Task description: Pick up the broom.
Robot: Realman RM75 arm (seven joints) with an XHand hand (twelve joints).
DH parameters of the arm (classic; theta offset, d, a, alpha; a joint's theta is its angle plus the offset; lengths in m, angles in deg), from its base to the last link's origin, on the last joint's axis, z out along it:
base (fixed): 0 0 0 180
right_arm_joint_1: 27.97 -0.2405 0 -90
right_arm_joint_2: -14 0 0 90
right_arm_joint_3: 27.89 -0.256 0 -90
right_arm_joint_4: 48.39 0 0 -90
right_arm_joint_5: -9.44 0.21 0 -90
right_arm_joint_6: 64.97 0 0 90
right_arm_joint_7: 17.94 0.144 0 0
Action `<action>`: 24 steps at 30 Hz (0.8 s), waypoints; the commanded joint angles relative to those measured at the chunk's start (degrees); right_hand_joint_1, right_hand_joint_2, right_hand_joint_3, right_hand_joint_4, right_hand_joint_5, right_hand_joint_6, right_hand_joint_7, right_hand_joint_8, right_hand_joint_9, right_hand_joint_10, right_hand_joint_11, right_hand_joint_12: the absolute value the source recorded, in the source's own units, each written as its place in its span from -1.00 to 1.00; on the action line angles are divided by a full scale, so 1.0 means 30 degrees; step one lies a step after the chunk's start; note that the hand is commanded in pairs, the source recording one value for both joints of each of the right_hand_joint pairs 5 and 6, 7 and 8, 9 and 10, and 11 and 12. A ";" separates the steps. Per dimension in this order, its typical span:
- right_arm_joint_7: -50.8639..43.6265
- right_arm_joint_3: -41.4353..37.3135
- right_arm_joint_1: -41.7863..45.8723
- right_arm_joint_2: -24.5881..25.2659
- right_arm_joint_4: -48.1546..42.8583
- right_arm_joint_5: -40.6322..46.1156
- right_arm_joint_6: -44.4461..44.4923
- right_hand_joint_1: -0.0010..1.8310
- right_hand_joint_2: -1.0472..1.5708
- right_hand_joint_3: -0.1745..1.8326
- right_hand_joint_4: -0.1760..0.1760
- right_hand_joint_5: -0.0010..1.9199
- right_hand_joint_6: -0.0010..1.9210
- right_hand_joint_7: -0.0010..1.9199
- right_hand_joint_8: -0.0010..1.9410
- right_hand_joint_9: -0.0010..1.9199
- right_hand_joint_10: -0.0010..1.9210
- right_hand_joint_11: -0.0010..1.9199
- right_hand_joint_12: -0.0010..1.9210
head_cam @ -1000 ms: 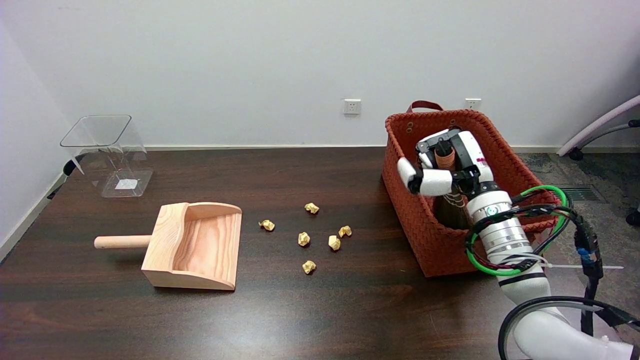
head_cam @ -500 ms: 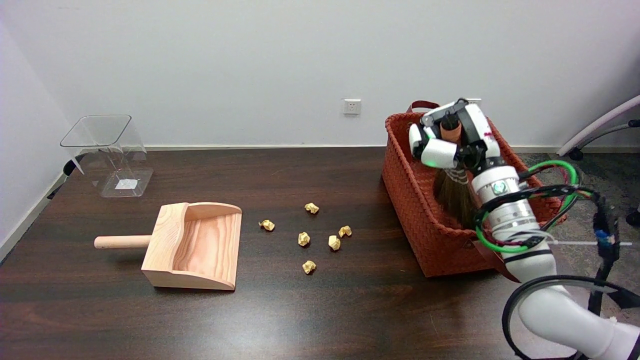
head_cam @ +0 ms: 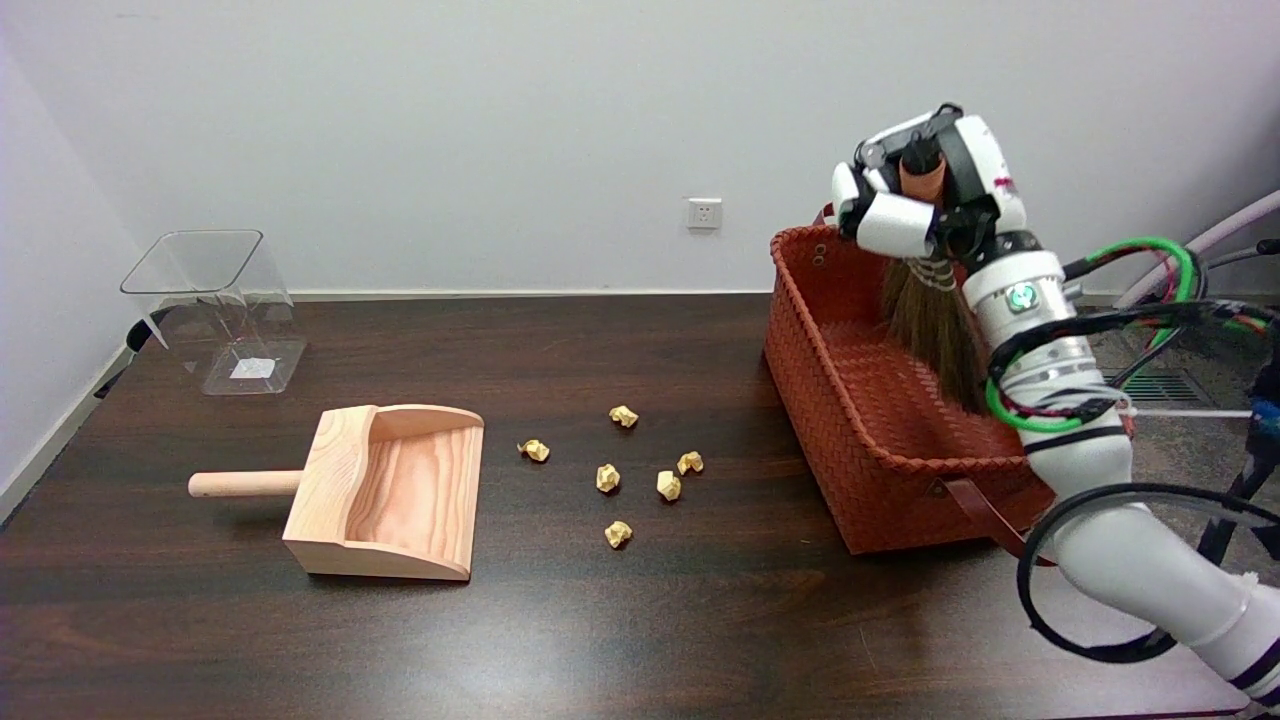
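— While the right hand (head_cam: pixel 925 195) hangs above the woven orange basket (head_cam: pixel 830 400), what does it carry?

— Its fingers are wrapped tight around the brown handle of the broom (head_cam: pixel 930 315); the dark bristles hang down over the basket's far half, in the air.

— And the surface?

— A dark wooden table (head_cam: pixel 640 620), glossy, with a pale glare near its front edge. At left lies a light wooden dustpan (head_cam: pixel 395 490), handle pointing left. Between it and the basket sit six crumpled yellow paper balls (head_cam: pixel 608 478), loosely clustered and apart from one another. A clear plastic bin (head_cam: pixel 215 310) stands at the far left corner.

— The room?

— A plain white wall (head_cam: pixel 450 120) runs behind the table, with a white socket (head_cam: pixel 704 213) low on it. At right, grey floor shows beyond the table edge, and part of a chair (head_cam: pixel 1215 240) enters the frame. Green and black cables loop around the white arm.
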 commanded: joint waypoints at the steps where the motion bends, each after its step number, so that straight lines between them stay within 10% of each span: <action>1: -0.0623 -0.0550 -0.2405 -0.0655 0.0674 0.0861 0.0526 0.34 0.52 0.34 0.00 1.00 1.00 1.00 0.98 1.00 1.00 1.00 1.00; 24: -0.0793 0.5143 -0.7803 -0.0730 0.0717 0.2630 0.1294 0.32 0.52 0.35 0.00 1.00 1.00 1.00 0.98 1.00 1.00 1.00 1.00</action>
